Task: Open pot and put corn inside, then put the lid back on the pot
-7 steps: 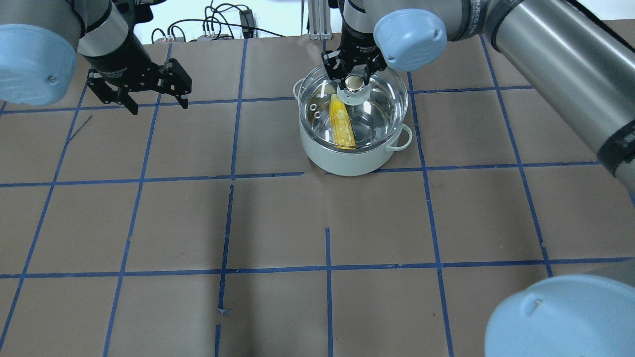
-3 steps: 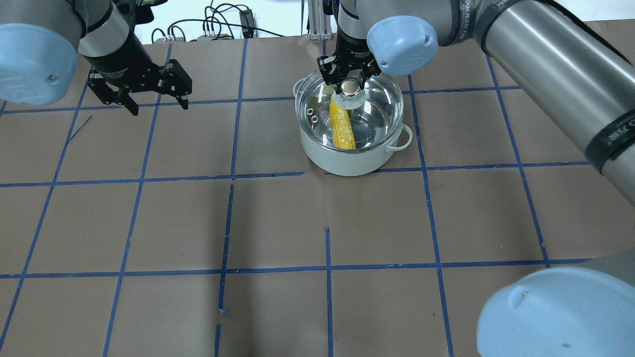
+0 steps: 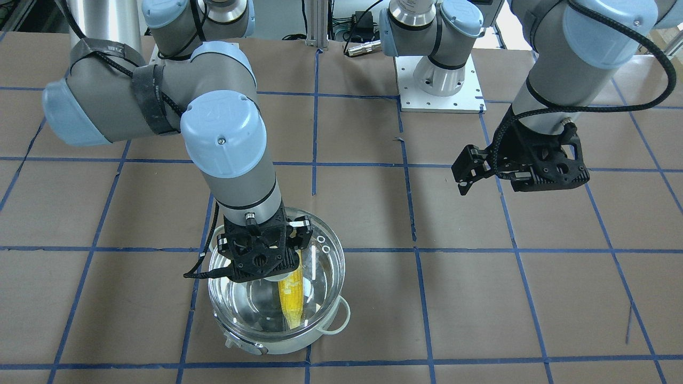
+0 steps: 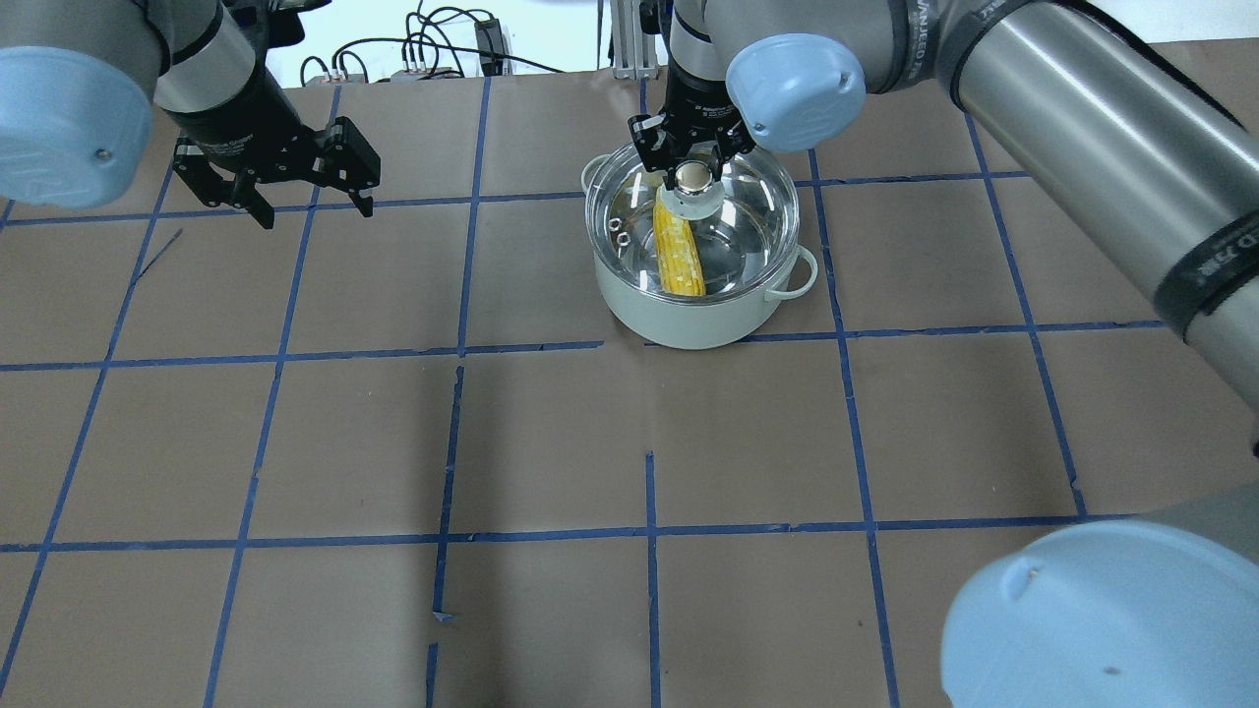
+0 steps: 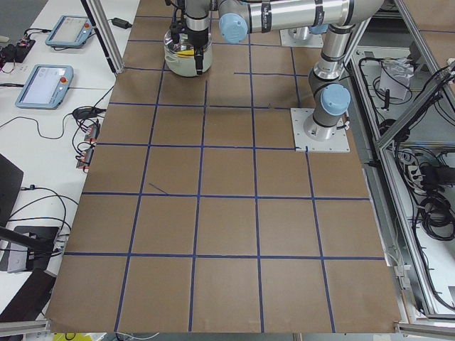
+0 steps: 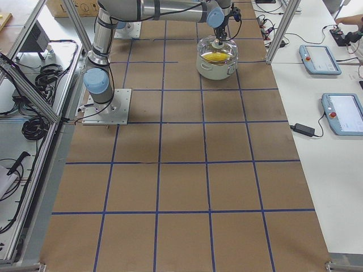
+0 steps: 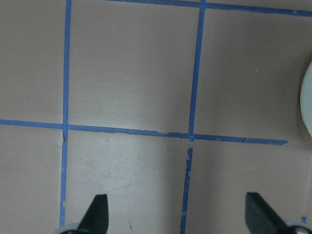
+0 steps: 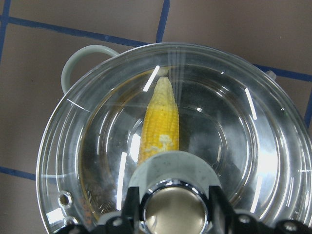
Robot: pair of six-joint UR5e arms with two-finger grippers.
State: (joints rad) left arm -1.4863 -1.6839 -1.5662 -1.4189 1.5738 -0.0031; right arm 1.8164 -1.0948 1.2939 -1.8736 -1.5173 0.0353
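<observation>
The right gripper (image 4: 693, 169) pinches the silver metal knob (image 8: 175, 212) of the glass lid (image 4: 749, 218), which sits over the pot (image 4: 689, 320). The corn cob (image 4: 679, 256) lies inside the pot, under the glass. Well away from the pot, the left gripper (image 4: 317, 211) hangs with its fingers spread, holding nothing.

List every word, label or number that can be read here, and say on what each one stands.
"UR", it seems: embossed mark on the right arm's wrist joint.
White print on the right arm's black strap: too blurred to read.
White label above the right gripper: too small to read.
The pot, the lid and the corn: no text visible.
</observation>
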